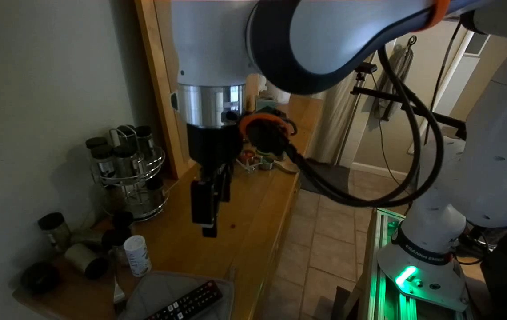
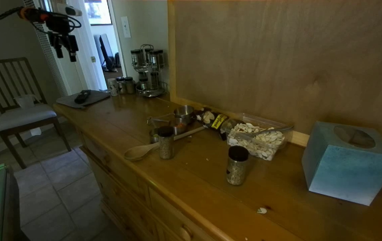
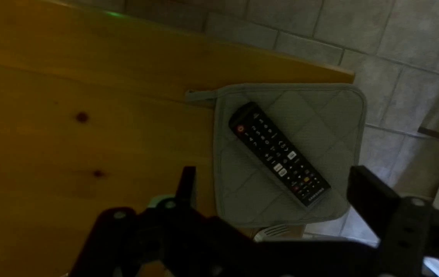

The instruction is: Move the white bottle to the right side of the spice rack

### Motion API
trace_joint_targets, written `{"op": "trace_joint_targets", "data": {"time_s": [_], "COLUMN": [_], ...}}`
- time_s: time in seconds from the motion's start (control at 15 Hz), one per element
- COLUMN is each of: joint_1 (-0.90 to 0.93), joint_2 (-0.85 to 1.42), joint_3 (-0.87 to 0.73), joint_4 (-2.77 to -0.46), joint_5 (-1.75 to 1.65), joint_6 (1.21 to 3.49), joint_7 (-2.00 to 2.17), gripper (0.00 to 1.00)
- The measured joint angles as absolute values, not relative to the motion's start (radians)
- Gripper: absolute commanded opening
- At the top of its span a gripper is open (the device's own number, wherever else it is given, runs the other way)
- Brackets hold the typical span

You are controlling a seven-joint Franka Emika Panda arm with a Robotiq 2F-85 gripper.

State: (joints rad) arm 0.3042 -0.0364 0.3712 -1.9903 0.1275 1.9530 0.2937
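The white bottle [image 1: 137, 255] stands upright on the wooden dresser beside several loose dark-lidded jars; it also shows in an exterior view [image 2: 112, 87]. The spice rack [image 1: 140, 178] is a two-tier wire carousel of jars near the wall, also in an exterior view [image 2: 150, 91]. My gripper [image 1: 209, 229] is open and empty, in the air above the dresser. In an exterior view the gripper [image 2: 66, 57] shows spread fingers. In the wrist view the gripper [image 3: 273, 169] is above a remote. A pale rounded edge [image 3: 159, 200] shows behind one finger, mostly hidden; I cannot tell what it is.
A black remote [image 3: 281, 157] lies on a grey pot holder [image 3: 327, 115] at the dresser's end, with a fork [image 3: 273, 231] beside it. Loose jars [image 1: 86, 260] crowd the wall. Measuring cups [image 2: 184, 113], jars [image 2: 237, 167] and a tissue box [image 2: 348, 164] stand farther along.
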Motion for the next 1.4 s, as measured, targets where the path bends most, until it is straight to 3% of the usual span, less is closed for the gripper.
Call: {"op": "trace_joint_targets", "data": {"time_s": [0.53,1.4], "joint_1": [0.382,0.399], "joint_2": [0.156,0.214], "joint_3": [0.374,0.334], "joint_4": [-1.896,-1.866], "joint_5": [0.041,-0.029], "joint_6": [1.939,1.928], "joint_7": [0.773,0.834], "gripper": [1.00,1.00]}}
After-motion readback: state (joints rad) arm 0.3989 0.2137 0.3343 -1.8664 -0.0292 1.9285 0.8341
